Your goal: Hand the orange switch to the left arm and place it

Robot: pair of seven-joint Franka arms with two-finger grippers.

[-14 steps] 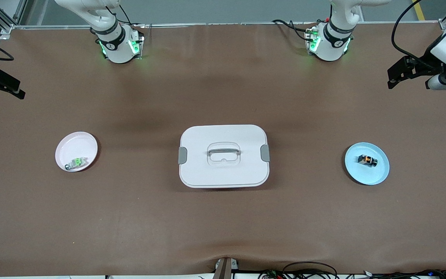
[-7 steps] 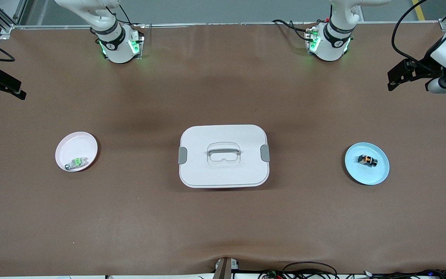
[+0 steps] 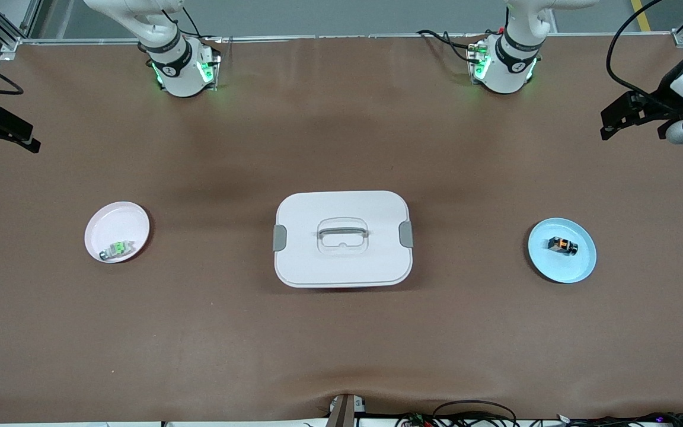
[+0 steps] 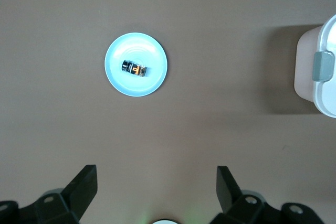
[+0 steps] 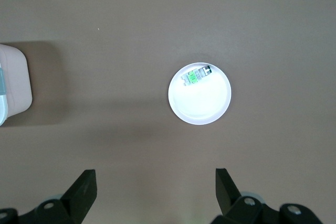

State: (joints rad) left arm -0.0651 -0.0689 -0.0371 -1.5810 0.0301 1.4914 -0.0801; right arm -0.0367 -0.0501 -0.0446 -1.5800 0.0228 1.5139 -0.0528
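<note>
The orange switch (image 3: 562, 245) lies on a light blue plate (image 3: 574, 267) toward the left arm's end of the table. It also shows in the left wrist view (image 4: 135, 68). The white box (image 3: 342, 261) stands at the table's middle, lid shut. My left gripper (image 3: 617, 118) is open and empty, high over bare table at the left arm's end; its open fingers (image 4: 84, 184) frame bare table in the left wrist view. My right gripper (image 3: 0, 131) is open and empty, high over the right arm's end.
A pale pink plate (image 3: 113, 224) toward the right arm's end holds a pale grey component with a green centre (image 3: 117, 249), which also shows in the right wrist view (image 5: 196, 74). The box's clipped end (image 4: 321, 69) shows in the left wrist view.
My left gripper has drifted a little toward the left arm's end of the table. The right gripper, the switch, the plates and the box have not moved.
</note>
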